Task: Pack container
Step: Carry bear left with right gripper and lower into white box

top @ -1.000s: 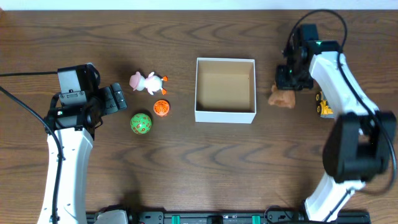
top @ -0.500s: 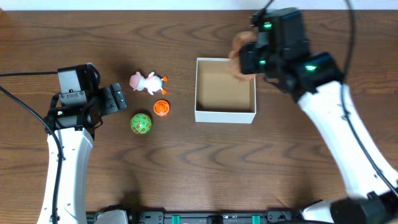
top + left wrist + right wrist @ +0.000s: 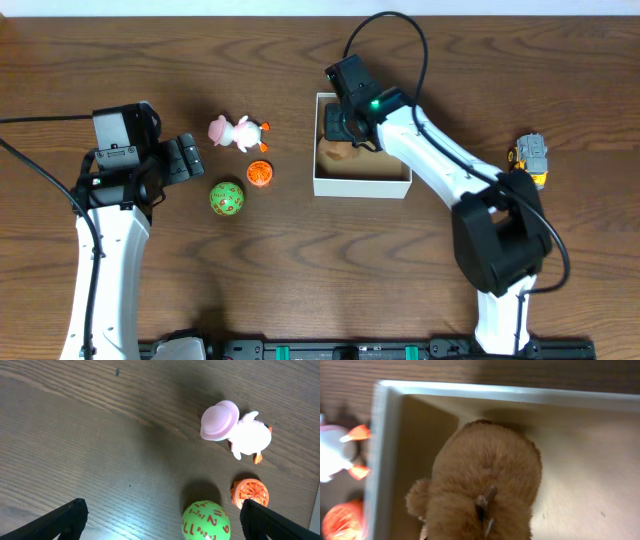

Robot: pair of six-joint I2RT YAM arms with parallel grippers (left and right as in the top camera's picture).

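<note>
The container (image 3: 362, 187) is a square white box with a tan inside, at the table's middle. My right gripper (image 3: 345, 128) reaches into its left half and is shut on a brown plush toy (image 3: 338, 152), which hangs low inside near the left wall. In the right wrist view the plush (image 3: 485, 485) fills the lower centre and hides my fingers, with the box's left wall (image 3: 385, 460) beside it. My left gripper (image 3: 185, 160) is open and empty, left of the toys. In its wrist view its fingers (image 3: 65, 520) stand wide apart.
A pink-and-white duck toy (image 3: 238, 132) (image 3: 240, 430), an orange ball (image 3: 259, 174) (image 3: 249, 493) and a green lettered ball (image 3: 227, 198) (image 3: 206, 520) lie left of the box. A yellow toy vehicle (image 3: 530, 155) lies at the far right.
My right arm lifted the brown plush from the table right of the box, carried it over the back rim and lowered it into the box's left half. The left arm stayed still.
</note>
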